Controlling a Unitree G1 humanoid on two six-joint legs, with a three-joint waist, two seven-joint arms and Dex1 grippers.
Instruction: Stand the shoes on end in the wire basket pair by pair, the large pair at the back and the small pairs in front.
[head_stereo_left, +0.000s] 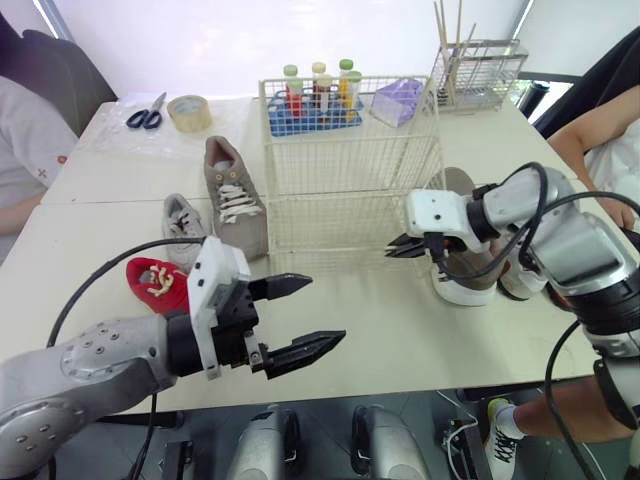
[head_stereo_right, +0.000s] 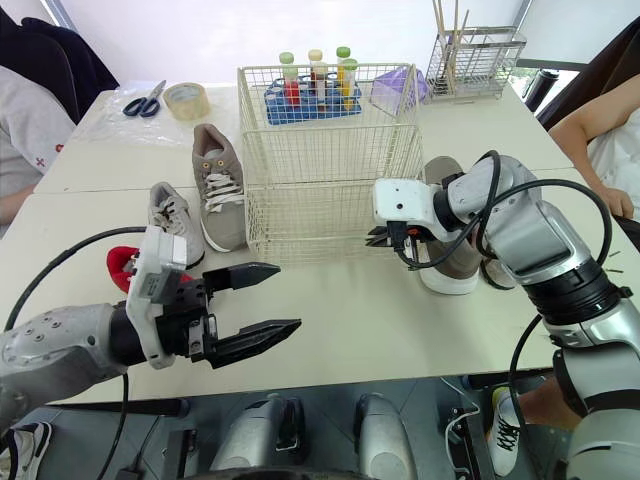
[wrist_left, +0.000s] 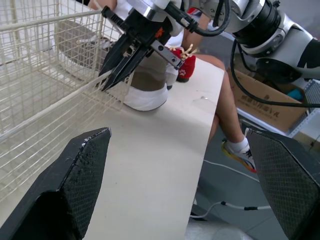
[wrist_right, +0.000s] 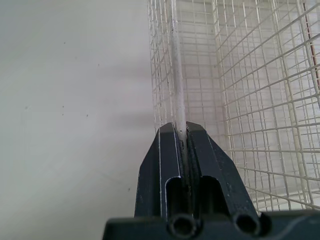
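Open top on wire basket (head_stereo_right: 330, 150); grey shoes (head_stereo_right: 222, 195) crowd left, brown shoe (head_stereo_right: 450, 275) right; table (head_stereo_right: 350, 325) front bare.

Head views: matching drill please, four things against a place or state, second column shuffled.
1 left gripper
2 right gripper
3 scissors
4 red shoe on the robot's left

A shut on the wire basket at its front corner
B open above the table
C beside the small grey shoe
D beside the tape roll

Pairs: 1-B, 2-A, 3-D, 4-C.

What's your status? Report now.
Left gripper open, hovering over table. Right gripper shut on wire basket corner. No shoes inside; all on table. Nothing blocking.
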